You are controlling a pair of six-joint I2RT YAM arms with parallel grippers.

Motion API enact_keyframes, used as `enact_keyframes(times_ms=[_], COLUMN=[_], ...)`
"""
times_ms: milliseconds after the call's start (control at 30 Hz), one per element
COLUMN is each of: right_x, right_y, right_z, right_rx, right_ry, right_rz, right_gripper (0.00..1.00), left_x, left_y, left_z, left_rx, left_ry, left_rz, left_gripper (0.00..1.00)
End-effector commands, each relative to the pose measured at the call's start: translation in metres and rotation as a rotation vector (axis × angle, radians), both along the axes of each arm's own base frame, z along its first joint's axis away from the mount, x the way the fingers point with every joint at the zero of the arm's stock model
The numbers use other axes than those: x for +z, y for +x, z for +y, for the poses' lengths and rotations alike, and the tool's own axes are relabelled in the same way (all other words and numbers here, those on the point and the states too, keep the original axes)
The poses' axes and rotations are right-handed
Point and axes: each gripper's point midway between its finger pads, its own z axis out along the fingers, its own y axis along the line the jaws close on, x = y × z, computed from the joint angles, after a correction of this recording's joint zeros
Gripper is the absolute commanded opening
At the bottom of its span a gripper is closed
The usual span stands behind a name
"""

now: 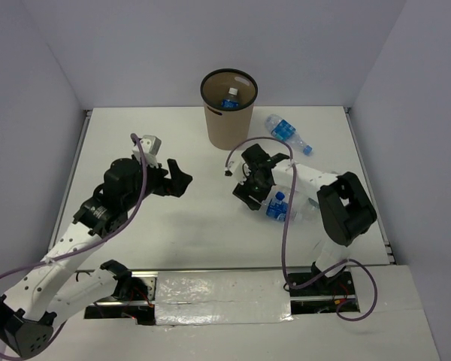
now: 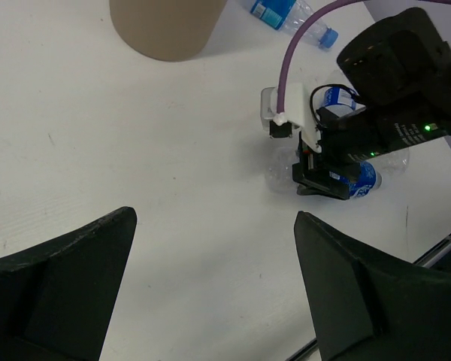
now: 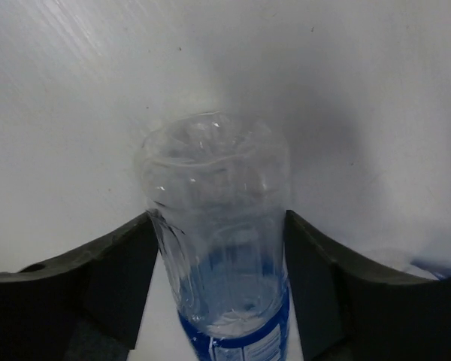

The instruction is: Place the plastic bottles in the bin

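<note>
The tan bin (image 1: 228, 120) stands at the back centre with one blue-labelled bottle (image 1: 231, 100) inside. My right gripper (image 1: 249, 195) is shut on a clear bottle with a blue label (image 1: 276, 208), low over the table. In the right wrist view both fingers (image 3: 120, 278) press the clear body of that bottle (image 3: 218, 248). Another bottle (image 1: 289, 133) lies on the table right of the bin. My left gripper (image 1: 177, 179) is open and empty over the left-centre table, and its wrist view shows only bare table between the jaws (image 2: 214, 218).
The left wrist view shows the bin's base (image 2: 165, 26), the lying bottle (image 2: 289, 13) and the right gripper's held bottle (image 2: 361, 180). A further blue-labelled bottle (image 2: 337, 98) shows partly behind the right arm. White walls enclose the table on three sides.
</note>
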Motion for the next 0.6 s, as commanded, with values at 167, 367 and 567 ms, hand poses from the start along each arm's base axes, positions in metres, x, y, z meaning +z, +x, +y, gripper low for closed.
enact_keyframes(times_ms=[167, 367, 567], right_x=[-0.008, 0.065, 0.215], right_y=[-0.006, -0.033, -0.004], right_z=[-0.004, 0.034, 0.079], right_rx=[0.026, 0.131, 0.185], right_ry=[-0.044, 0.195, 0.468], right_rz=[0.045, 0.134, -0.067], right_gripper=[0.39, 0.13, 0.06], left_x=[0.042, 0.04, 0.037], left_y=[-0.004, 0.004, 0.011], left_z=[0.019, 0.026, 0.034], left_rx=[0.02, 0.035, 0.051], left_ry=[-0.042, -0.049, -0.064], left_rz=[-0.146, -0.128, -0.114], left_gripper=[1.0, 0.99, 1.0])
